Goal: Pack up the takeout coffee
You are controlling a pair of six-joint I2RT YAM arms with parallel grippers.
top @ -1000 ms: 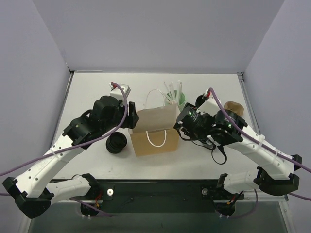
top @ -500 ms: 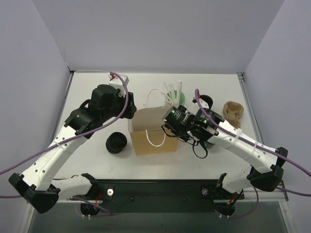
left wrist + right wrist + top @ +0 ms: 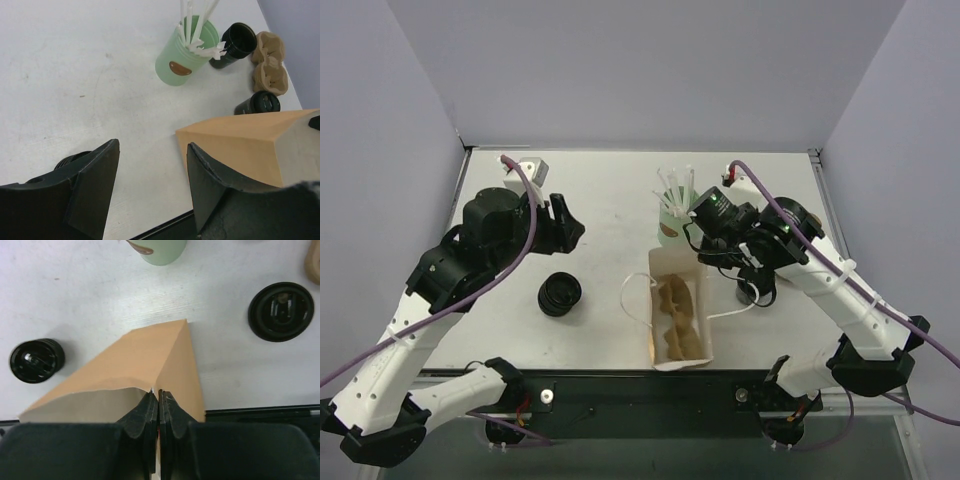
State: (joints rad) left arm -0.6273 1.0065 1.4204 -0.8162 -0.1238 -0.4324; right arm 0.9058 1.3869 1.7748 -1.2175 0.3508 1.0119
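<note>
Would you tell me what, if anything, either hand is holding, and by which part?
The right hand pinches the brown paper bag by its rim; the left hand is open and empty.

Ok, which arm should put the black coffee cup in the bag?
Left, probably: the left gripper is open and free, while the right gripper is shut on the edge of the paper bag. The coffee cup stands right of the bag, though, so left must reach across.

Top external: fixed high above the near edge, looking down over the tabletop (image 3: 600, 190). Left wrist: near, oblique, toward the far right corner. Right wrist: near, straight down. Shared: paper bag (image 3: 690, 345), green cup (image 3: 670, 228).
</note>
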